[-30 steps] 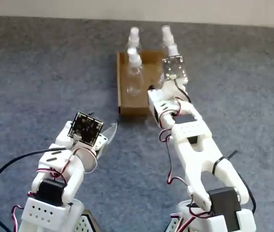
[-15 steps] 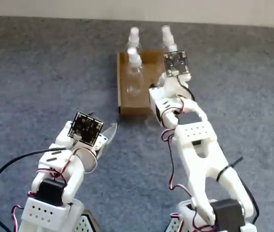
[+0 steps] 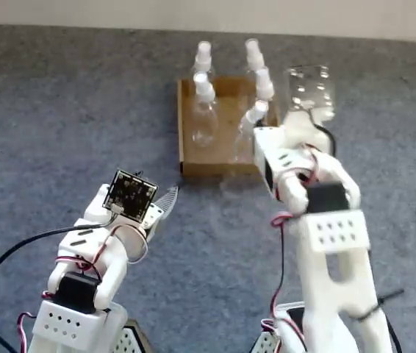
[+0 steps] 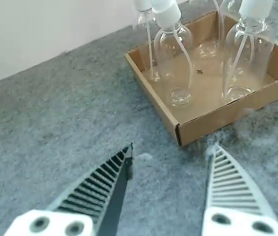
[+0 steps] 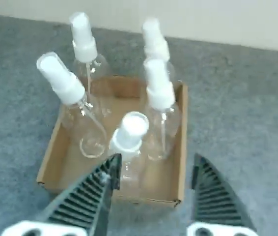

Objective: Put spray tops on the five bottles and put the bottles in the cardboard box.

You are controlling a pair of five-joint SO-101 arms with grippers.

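Bottles (image 5: 159, 98), all five capped, seem to stand inside the cardboard box (image 5: 49, 167); left gripper (image 4: 171, 150) and right gripper (image 5: 156, 158) are spread, empty.

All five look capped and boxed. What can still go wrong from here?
1. The right gripper is open close to the nearest bottle's spray top; a sideways move might clip it and tip that bottle into its neighbours.
2. The cardboard box has low walls and the bottles stand above them, so a knocked one may fall out.
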